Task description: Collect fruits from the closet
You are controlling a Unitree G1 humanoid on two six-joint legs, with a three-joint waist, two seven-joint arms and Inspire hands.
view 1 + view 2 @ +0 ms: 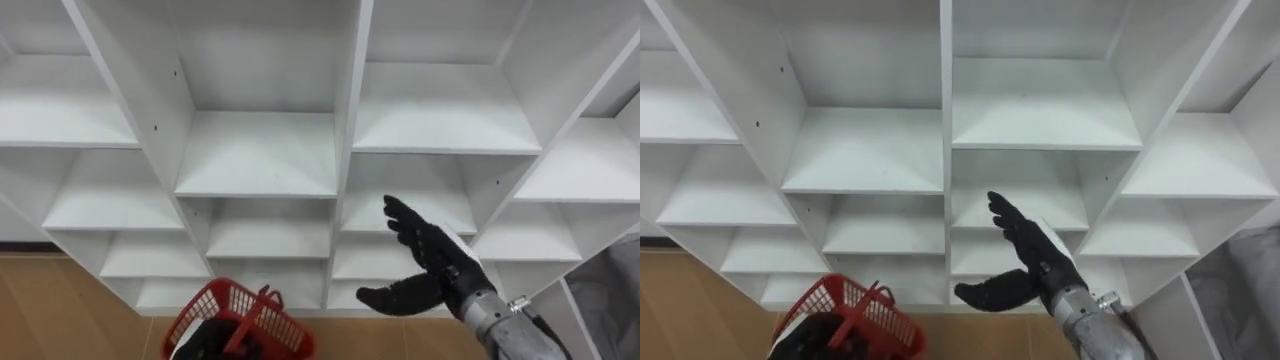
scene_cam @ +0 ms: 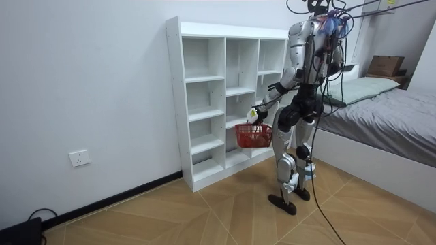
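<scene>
I stand close to a white closet (image 1: 345,150) of open square compartments. My right hand (image 1: 432,262) is raised before the middle column, level with a lower shelf (image 1: 405,212). Its fingers are straight, its thumb is spread, and it holds nothing. A red wire basket (image 1: 240,318) hangs low at my left, before the bottom shelves. My left hand (image 1: 205,343) shows dark above the basket, curled on its handle. In the room view the basket (image 2: 253,136) hangs from that hand (image 2: 255,114) in front of the closet (image 2: 204,102).
Wooden floor (image 1: 60,310) lies below the closet. In the room view a bed (image 2: 381,116) stands behind me on the room view's right. A wall socket (image 2: 80,158) sits low on the wall at the room view's left.
</scene>
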